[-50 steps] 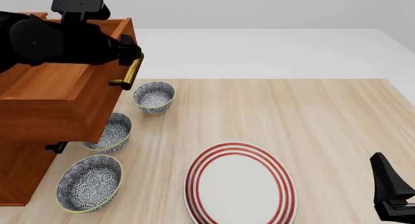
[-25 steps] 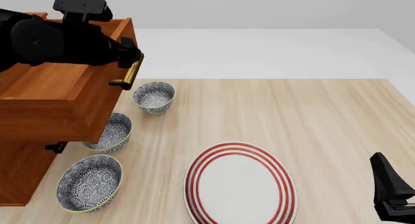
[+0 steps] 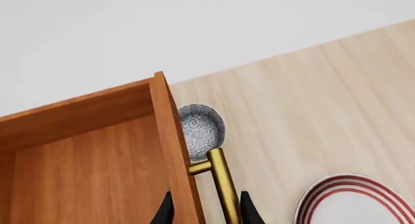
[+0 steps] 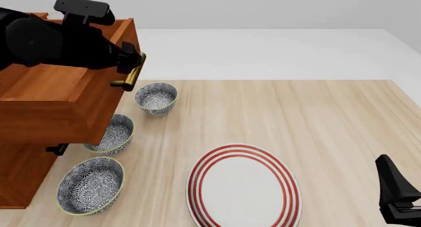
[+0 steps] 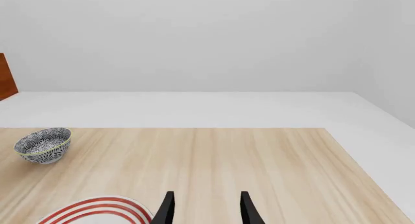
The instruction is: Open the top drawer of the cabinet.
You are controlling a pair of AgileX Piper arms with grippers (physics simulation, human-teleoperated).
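The cabinet [image 4: 19, 178] stands at the table's left edge. Its top drawer [image 4: 59, 99] is pulled out toward the table's middle, and the front view looks down into its open box. The brass bar handle [image 4: 130, 74] sticks out of the drawer front. My left gripper [image 4: 135, 59] is at that handle. In the left wrist view the handle [image 3: 224, 190] and the edge of the drawer front [image 3: 175, 151] lie between its spread fingers, so the left gripper [image 3: 206, 214] is open. My right gripper [image 4: 398, 197] rests open and empty near the table's front right corner.
Three patterned bowls [image 4: 157, 97] [image 4: 115, 133] [image 4: 90, 185] sit in a row beside the cabinet, the middle one partly under the pulled-out drawer. A white plate with red rings [image 4: 243, 185] lies at the front centre.
The left wrist has shifted slightly at the handle. The drawer, the bowls and the right arm have not moved.
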